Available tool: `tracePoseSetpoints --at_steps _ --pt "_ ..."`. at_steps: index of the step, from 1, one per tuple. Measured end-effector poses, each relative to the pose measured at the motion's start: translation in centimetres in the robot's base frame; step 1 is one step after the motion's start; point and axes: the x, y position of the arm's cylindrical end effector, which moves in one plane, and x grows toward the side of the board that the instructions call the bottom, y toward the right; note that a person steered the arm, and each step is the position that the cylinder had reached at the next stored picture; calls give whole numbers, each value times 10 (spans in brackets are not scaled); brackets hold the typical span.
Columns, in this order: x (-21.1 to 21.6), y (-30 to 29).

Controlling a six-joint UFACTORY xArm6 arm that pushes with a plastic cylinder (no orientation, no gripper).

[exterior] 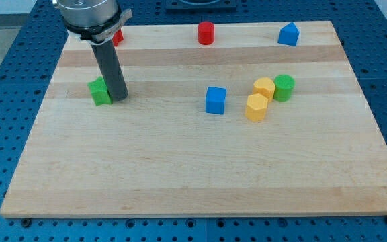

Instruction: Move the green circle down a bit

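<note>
The green circle (pixel 284 87), a short green cylinder, stands right of the board's middle, touching a yellow block (pixel 265 88) on its left. My tip (pixel 118 98) rests on the board far to the view's left of it, right beside a second green block (pixel 100 92) of unclear shape. The rod rises from there to the arm's metal head at the view's top left.
A second yellow block (pixel 256 107) lies just below the first. A blue cube (pixel 215 100) sits mid-board. Along the top edge are a red cylinder (pixel 206 33), a blue house-shaped block (pixel 288 34) and a red block (pixel 117 36) half hidden behind the arm. The wooden board (pixel 193 175) lies on a blue pegboard.
</note>
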Motion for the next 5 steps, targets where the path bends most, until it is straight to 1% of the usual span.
tracePoseSetpoints --at_steps 1,2,3,5 --pt "0 11" --pt "0 50" --pt "-6 104" --pt "-30 189"
